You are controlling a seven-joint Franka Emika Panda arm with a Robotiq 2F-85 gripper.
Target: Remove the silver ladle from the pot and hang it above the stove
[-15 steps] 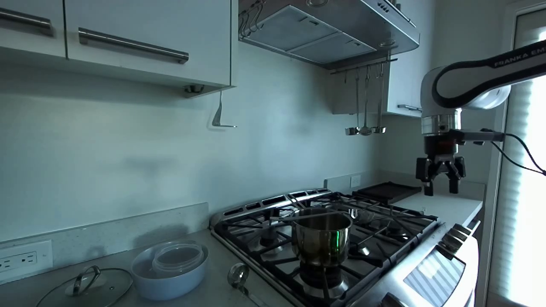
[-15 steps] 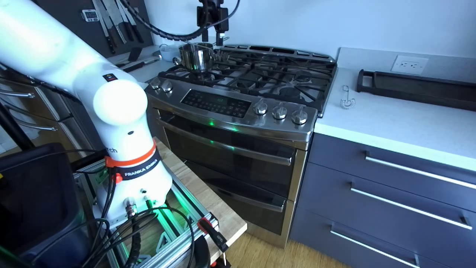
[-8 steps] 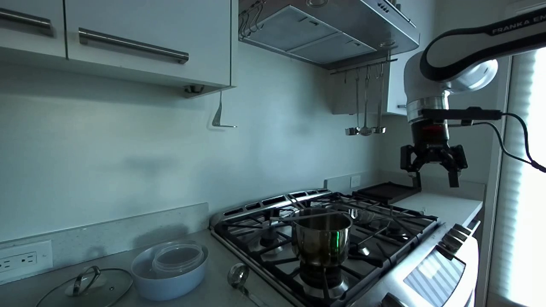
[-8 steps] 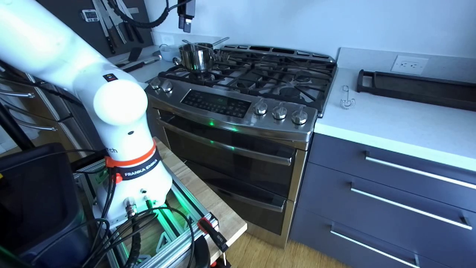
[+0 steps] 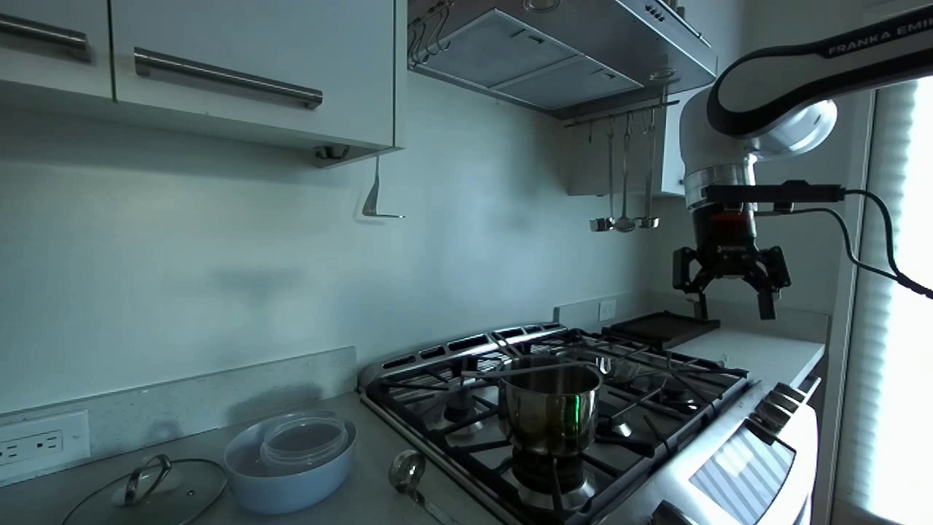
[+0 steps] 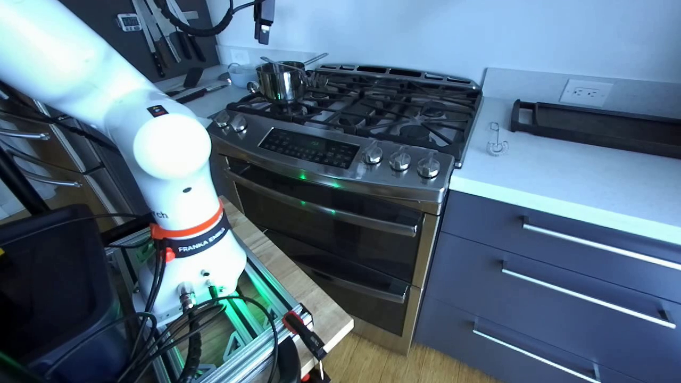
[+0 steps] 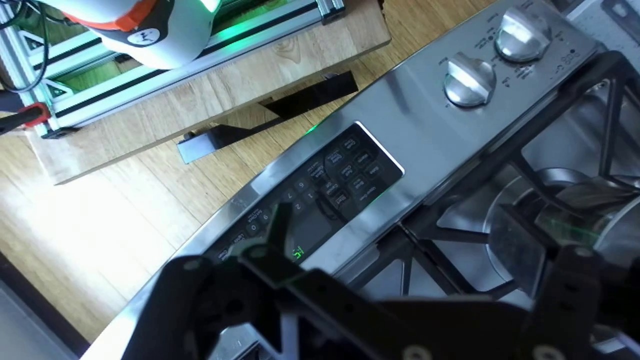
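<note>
The pot (image 5: 550, 423) stands on a front burner of the stove (image 6: 250, 146); its shiny side (image 7: 575, 220) also shows at the right of the wrist view. Across the pot's rim rests the thin handle of the silver ladle (image 5: 525, 370). The ladle's bowl is hidden inside the pot. My gripper (image 5: 732, 306) hangs pointing down, well above the stove and beyond the pot, clear of both. Its jaws stand wide apart with nothing between them. Only one of its fingers (image 6: 262, 34) dips into the top of an exterior view.
Above the stove, several utensils hang from a rail (image 5: 619, 117) beneath the range hood (image 5: 568, 55), where S-hooks (image 5: 430, 36) also hang. Another ladle (image 5: 408, 470), a white bowl (image 5: 288, 481) and a glass lid (image 5: 157, 492) lie on the near counter. A griddle (image 6: 601, 127) is opposite.
My gripper has shifted left in both exterior views and turned about its own axis, so its open jaws appear broader. Pot and ladle have stayed put.
</note>
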